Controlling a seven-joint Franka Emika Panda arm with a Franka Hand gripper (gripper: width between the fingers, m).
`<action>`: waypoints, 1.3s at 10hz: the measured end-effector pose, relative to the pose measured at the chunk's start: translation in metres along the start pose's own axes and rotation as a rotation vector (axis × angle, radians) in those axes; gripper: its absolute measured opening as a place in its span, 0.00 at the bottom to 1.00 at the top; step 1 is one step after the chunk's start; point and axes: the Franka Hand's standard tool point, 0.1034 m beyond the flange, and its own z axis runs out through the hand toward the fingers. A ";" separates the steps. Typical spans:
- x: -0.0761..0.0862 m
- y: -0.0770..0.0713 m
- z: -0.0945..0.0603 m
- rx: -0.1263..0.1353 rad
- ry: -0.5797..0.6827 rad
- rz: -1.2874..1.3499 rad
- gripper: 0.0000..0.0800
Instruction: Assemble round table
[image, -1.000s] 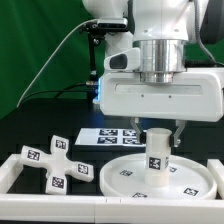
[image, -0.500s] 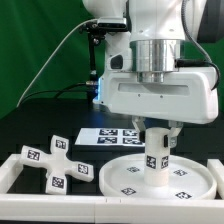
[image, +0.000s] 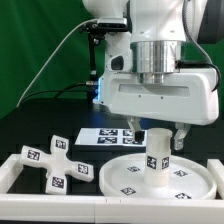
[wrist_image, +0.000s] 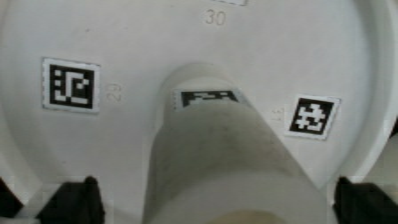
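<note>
The large round disc (image: 125, 182) lies flat at the front of the exterior view. The short thick cylinder (image: 157, 162) stands upright on its middle, tag facing the camera. My gripper (image: 158, 138) straddles the cylinder's top with its jaws open, and a gap shows on each side. In the wrist view the cylinder (wrist_image: 222, 150) rises between the dark fingertips (wrist_image: 73, 203) without touching them, with the disc (wrist_image: 107, 45) and its tags behind. The cross-shaped foot (image: 52, 160) lies on the exterior view's left, apart from the disc.
The marker board (image: 108, 135) lies behind the disc. The low white border wall (image: 18, 168) runs along the front and the exterior view's left. A black cable hangs against the green backdrop at the back.
The fingers have spread apart from the cylinder's top and let it go. The cylinder stays upright on the disc. The arm has hardly moved.
</note>
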 end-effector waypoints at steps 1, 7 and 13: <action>0.000 0.000 0.000 0.000 0.000 0.000 0.81; 0.028 0.021 -0.047 -0.002 -0.084 -0.335 0.81; 0.049 0.041 -0.045 -0.023 -0.090 -0.905 0.81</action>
